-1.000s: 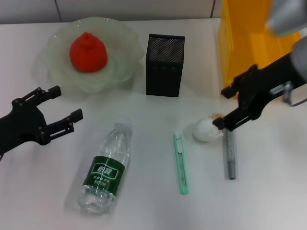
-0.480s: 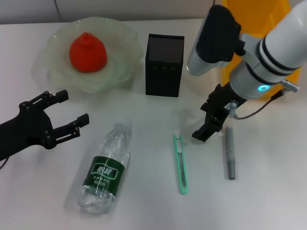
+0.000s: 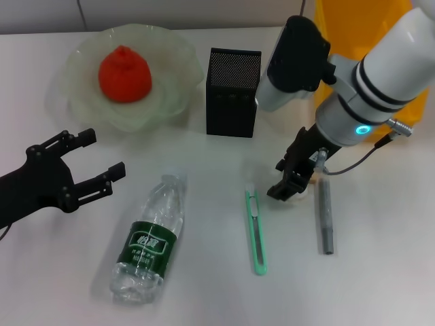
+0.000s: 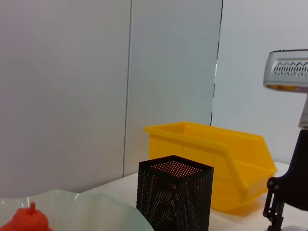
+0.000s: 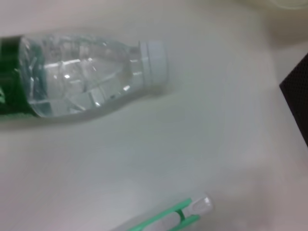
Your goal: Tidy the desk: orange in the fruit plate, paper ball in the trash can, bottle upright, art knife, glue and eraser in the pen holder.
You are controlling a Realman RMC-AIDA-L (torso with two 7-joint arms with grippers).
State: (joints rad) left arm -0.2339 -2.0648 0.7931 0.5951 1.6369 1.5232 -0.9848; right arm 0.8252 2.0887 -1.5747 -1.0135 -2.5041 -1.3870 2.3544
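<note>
Bottle [image 3: 151,239] lying on its side on white desk [image 3: 204,285], cap toward the back; dark green label with white print, too small to read. In right wrist view, bottle [image 5: 82,72] cut off at the label, cap visible. Orange [image 3: 124,73] resting in fruit plate [image 3: 170,61] at back left. Pen holder [image 3: 233,92] upright just beside plate, no writing visible. Trash can [image 3: 326,41] at back right, mostly hidden behind right arm and cut by frame edge; seen whole in left wrist view [image 4: 226,154]. Art knife [image 3: 256,232] flat on desk in front of pen holder; only its whitish tip end visible in right wrist view [image 5: 178,217]. Glue [image 3: 326,217] lying roughly parallel to knife, well apart from it, its far end under right gripper [image 3: 292,182]. Right gripper low over desk between knife and glue; fingers open; whether closing: cannot tell. Paper ball partly visible under right gripper. Left gripper [image 3: 85,159] above desk left of bottle, fingers spread wide, holding nothing.
</note>
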